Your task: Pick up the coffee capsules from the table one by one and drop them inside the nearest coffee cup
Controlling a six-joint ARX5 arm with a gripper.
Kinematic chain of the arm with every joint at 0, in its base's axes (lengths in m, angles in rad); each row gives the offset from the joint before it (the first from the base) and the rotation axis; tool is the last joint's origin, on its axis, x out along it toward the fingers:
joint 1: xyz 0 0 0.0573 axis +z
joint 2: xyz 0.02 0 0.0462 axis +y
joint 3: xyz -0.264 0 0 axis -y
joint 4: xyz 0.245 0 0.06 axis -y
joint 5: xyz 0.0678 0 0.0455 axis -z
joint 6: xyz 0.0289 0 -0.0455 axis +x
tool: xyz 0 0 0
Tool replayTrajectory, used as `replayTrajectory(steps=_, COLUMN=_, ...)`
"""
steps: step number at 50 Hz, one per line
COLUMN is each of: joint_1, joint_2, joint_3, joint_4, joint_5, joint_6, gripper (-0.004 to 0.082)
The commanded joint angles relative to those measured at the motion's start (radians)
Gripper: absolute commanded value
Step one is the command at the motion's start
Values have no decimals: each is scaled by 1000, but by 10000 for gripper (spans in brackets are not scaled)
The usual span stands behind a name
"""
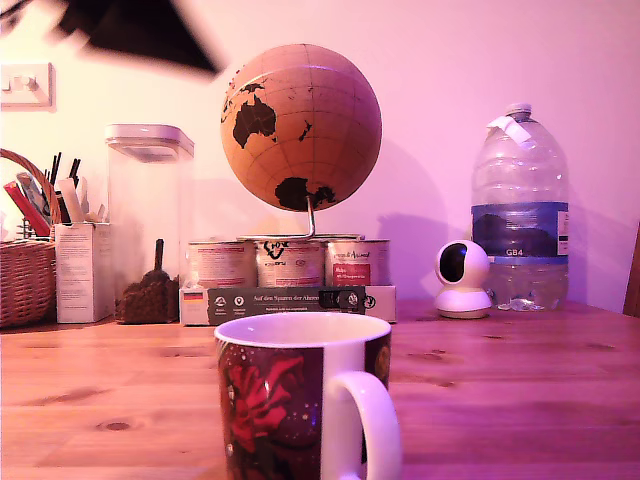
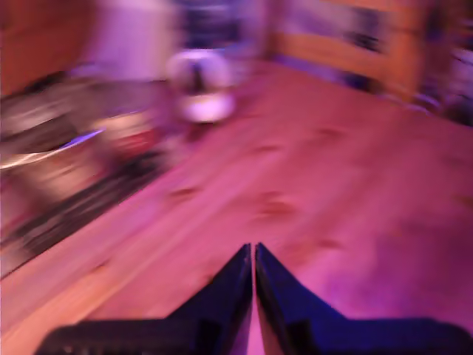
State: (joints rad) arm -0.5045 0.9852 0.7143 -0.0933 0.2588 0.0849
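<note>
- Reddish-brown wood with grain and knots makes up the table [image 1: 520, 380], and the coffee cup [image 1: 300, 395] stands on it at the very front of the exterior view, handle turned toward that view's right, red flowers on its dark side, white inside.
- No coffee capsule can be made out in either view — the cup's inside is hidden from this low angle.
- Behind the cup, a row of labelled tin cans [image 1: 288, 263] sits with a dark flat box [image 1: 285, 299] laid in front of them, and a cork-coloured globe [image 1: 301, 127] on a thin stand rises above the cans.
- To the exterior view's right of the cup, farther back, stand a white round camera [image 1: 462, 278] and, beside it, a large clear water bottle [image 1: 519, 212].
- To the exterior view's left of the cup, at the back, are a clear container [image 1: 148, 225] with dark grounds at the bottom, a white carton [image 1: 82, 271] and a wicker basket [image 1: 25, 270].
- High above and to the exterior view's left of the cup, the gripper [image 1: 140, 35] is a dark, motion-blurred shape well clear of the table.
- In the wrist view the gripper [image 2: 253, 255] shows its two dark fingers [image 2: 222, 296] pressed together to a hairline gap, nothing between them — the table beyond is smeared.
</note>
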Motion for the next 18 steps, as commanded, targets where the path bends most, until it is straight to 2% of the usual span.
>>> replayTrajectory(steps=1, joint_1=19, joint_2=-46, joint_3=-49, joint_4=38, joint_5=-15, joint_6=-27, gripper=-16)
replayTrajectory(steps=7, joint_1=62, joint_2=-110, joint_3=-126, joint_4=81, joint_5=-50, joint_6=-48, gripper=-16)
replayTrajectory(steps=11, joint_1=87, joint_2=-157, joint_3=-170, joint_4=102, joint_5=-74, joint_6=-82, gripper=-16)
replayTrajectory(steps=18, joint_1=109, joint_2=-228, joint_3=-216, joint_4=111, joint_5=-101, joint_6=-116, gripper=-16)
